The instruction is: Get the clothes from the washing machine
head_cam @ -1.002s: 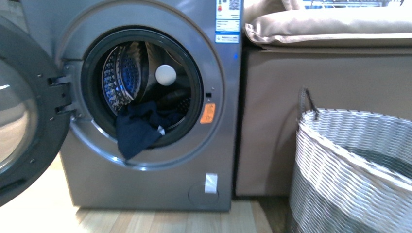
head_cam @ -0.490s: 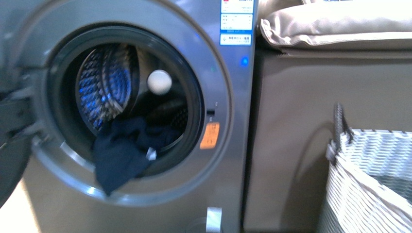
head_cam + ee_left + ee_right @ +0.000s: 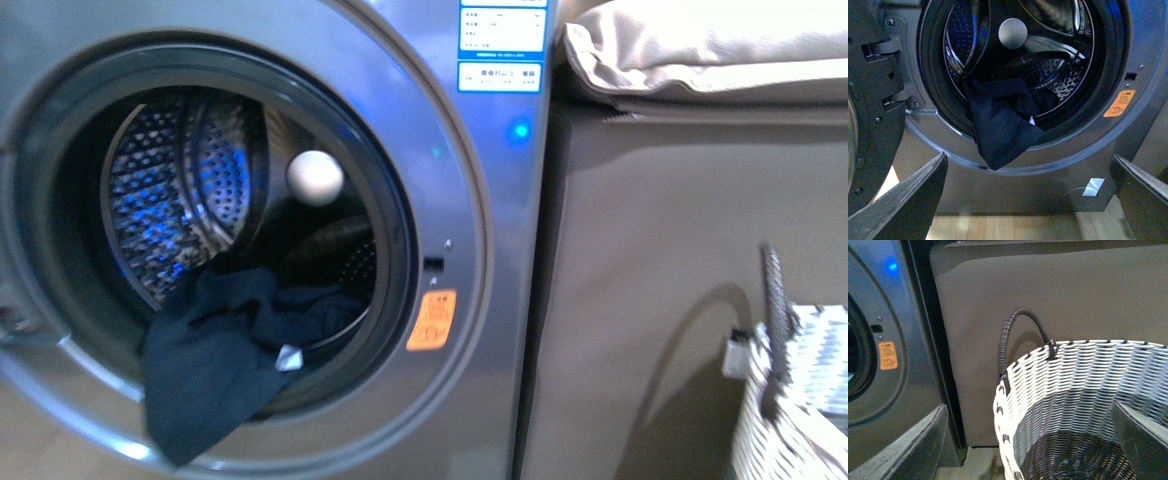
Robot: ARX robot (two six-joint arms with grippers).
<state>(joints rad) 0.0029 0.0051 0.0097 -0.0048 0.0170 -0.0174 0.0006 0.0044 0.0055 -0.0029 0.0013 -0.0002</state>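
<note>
One limp navy-black cloth garment (image 3: 200,380) drapes over mouth of grey metallic front-loading washing machine (image 3: 500,250). Approach step, I judge. My left gripper (image 3: 1028,160) spread wide, empty, facing garment; right gripper (image 3: 1028,407) same, facing woven white basket (image 3: 1088,370). Next I advance left, pinch hanging fold.

A taupe fabric-covered unit (image 3: 650,280) is seen on the right of the front view, topped by a beige cushion (image 3: 700,45). Light wood-plank floor (image 3: 1013,227) is noted below. A woven white-grey basket (image 3: 1073,390) with a dark handle (image 3: 1007,340) is placed before the unit
</note>
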